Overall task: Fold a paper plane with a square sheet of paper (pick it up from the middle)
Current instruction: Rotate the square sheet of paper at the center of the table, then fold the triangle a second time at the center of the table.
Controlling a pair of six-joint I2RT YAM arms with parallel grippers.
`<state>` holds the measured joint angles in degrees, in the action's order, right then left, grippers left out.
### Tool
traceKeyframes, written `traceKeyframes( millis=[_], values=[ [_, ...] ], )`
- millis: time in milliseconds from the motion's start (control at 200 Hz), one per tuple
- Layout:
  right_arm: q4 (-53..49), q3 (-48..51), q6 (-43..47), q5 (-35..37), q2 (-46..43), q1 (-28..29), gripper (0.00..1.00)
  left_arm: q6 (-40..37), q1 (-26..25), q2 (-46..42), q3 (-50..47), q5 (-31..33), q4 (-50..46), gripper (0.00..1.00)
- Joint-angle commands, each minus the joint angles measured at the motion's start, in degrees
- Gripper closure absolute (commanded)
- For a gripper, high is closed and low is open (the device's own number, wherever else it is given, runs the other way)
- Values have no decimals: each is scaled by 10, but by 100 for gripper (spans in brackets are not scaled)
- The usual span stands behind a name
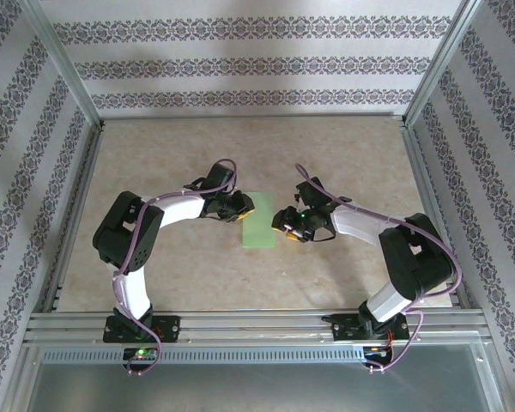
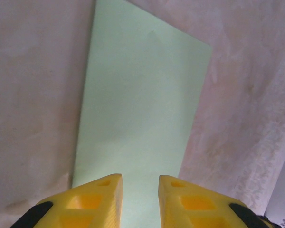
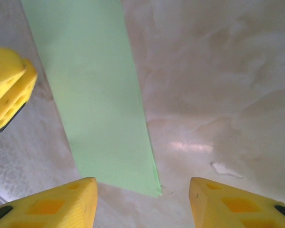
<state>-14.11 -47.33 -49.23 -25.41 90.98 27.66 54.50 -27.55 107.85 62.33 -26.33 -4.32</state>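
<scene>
**A:** Where is the green paper (image 1: 259, 221) to be found?

**B:** It is seen lying flat near the middle of the table (image 1: 197, 154) in the top view, as a tall narrow rectangle rather than a square. In the right wrist view a doubled edge can be made out along its side towards 3 o'clock.

**A:** And how is the left gripper (image 2: 139, 199) placed?

**B:** It is set at about 10 o'clock of the paper in the top view. Its yellow fingers (image 2: 92, 202) are parted by a narrow gap only, and the paper is seen through that gap, beneath them. Nothing is seen clamped.

**A:** The right gripper (image 3: 142, 204)?

**B:** It is found at 3 o'clock of the paper, just beside that edge. Its jaws are spread wide and nothing is held. The paper's near corner is seen ending between the two fingers (image 3: 42, 204), closer to the one at 3 o'clock. One finger of the left gripper is visible at 9 o'clock in that view.
</scene>
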Motion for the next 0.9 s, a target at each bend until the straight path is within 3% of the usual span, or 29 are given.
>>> traceKeyframes(
  millis=[0, 894],
  values=[
    [13, 11, 8, -26, -10, 13, 48, 1, -5, 15, 7, 21, -20, 74],
    [6, -12, 4, -35, 62, 57, 56, 29, -4, 30, -15, 41, -43, 76]
  ],
)
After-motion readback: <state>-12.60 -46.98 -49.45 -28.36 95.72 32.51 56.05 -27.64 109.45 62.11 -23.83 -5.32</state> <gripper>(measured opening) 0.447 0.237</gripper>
